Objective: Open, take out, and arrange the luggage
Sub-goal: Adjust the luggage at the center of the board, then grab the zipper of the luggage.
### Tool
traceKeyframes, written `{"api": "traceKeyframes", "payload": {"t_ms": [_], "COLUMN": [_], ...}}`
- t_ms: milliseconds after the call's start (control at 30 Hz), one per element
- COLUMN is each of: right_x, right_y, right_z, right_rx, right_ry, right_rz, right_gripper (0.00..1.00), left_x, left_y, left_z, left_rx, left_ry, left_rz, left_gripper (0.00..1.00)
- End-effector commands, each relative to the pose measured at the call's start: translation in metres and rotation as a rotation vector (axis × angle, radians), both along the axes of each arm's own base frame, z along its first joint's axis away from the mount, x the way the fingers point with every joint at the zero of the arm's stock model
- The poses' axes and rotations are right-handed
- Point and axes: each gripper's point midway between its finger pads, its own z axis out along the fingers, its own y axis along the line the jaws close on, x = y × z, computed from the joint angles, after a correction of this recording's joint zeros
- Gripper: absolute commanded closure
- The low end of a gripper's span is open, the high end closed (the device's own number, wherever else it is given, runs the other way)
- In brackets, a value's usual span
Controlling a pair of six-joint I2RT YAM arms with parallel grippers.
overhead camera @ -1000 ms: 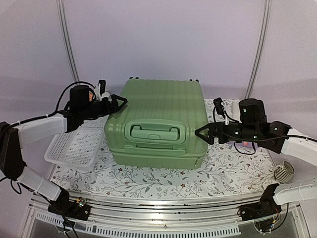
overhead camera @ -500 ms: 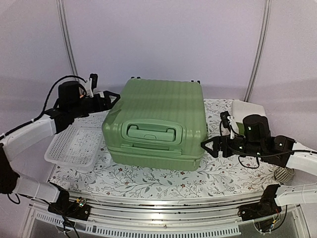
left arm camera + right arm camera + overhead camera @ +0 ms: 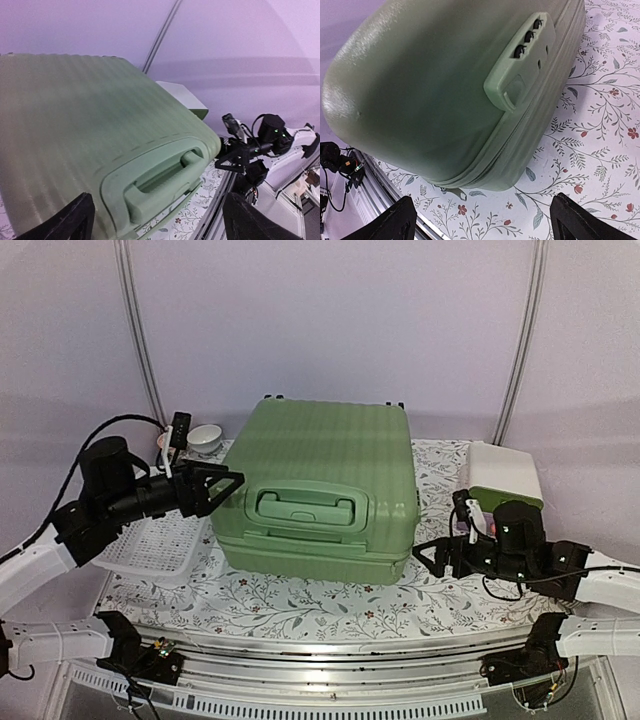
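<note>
Closed luggage (image 3: 315, 490) sits between the arms, straight ahead of each: left gripper (image 3: 222, 492) spread wide and empty by its upper corner, right gripper (image 3: 426, 560) likewise spread and empty, low beside the lock (image 3: 525, 37) side.

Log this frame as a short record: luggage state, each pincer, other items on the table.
luggage: light-green suitcase, closed, lying flat, handle facing the arms
left pincer: open, at the luggage's left side, empty
right pincer: open, low by its right side, empty
others: white basket left, bowl behind it, white-green box right
</note>
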Motion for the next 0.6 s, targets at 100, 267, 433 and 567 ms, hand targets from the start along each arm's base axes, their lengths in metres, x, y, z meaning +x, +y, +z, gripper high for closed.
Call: {"api": "traceKeyframes", "payload": {"t_ms": [100, 267, 433, 567], "right_x": [-0.003, -0.010, -0.017, -0.026], "right_y": [0.014, 0.009, 0.017, 0.032], "right_z": [-0.009, -0.025, -0.026, -0.027], "right_rx": [0.100, 0.140, 0.188, 0.169], "right_ry": [-0.024, -0.093, -0.133, -0.177], "right_rz": [0.042, 0.034, 0.083, 0.143], "right_gripper": [0.15, 0.23, 0.43, 0.46], "left_x": [-0.047, -0.054, -0.064, -0.076], "left_y": [-0.019, -0.041, -0.062, -0.079], "left_z": [0.010, -0.002, -0.013, -0.031], "left_rx": [0.037, 0.124, 0.202, 0.307], "left_ry": [-0.146, -0.168, -0.210, -0.279], "left_rz": [-0.144, -0.195, -0.259, -0.305], "left_gripper": [0.10, 0.20, 0.33, 0.36]}}
